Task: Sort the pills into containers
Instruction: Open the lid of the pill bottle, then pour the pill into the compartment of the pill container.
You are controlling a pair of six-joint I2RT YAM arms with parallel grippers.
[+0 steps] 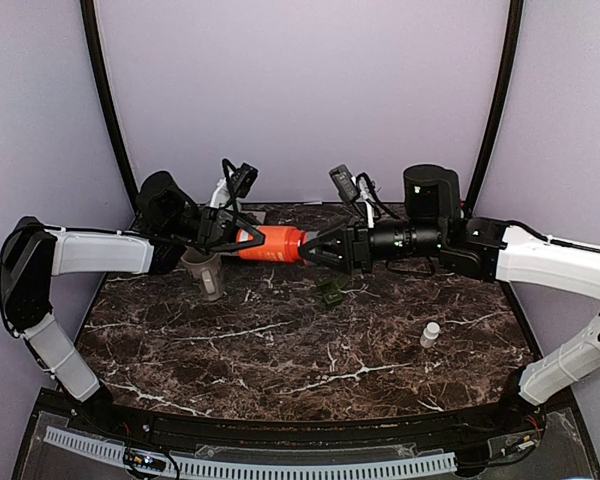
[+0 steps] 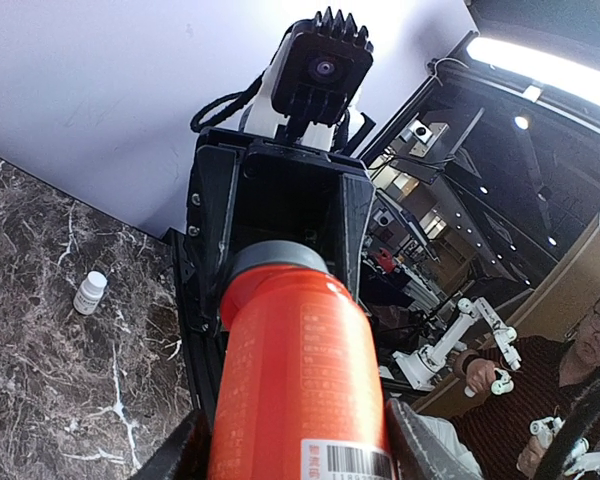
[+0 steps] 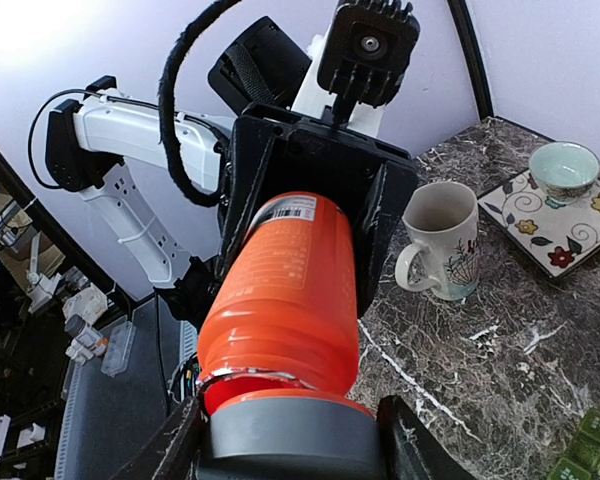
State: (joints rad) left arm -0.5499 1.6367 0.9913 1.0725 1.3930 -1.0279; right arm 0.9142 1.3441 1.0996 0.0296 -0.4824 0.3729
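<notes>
Up near 12 o'clock, the left gripper point(image 1: 238, 238) squeezes the bottom of the orange bottle point(image 1: 270, 243). The right gripper point(image 1: 310, 247) squeezes its grey lid point(image 3: 280, 430). Hold the bottle steady and twist the lid slowly.

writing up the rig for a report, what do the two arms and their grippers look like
The left arm and right arm have glossy white link shells joined by black cylindrical joints. The left gripper and right gripper are matte black with angular, wedge-shaped fingers. Black cables loop over each wrist, beside a small black camera block with a finned top. No markings show.
</notes>
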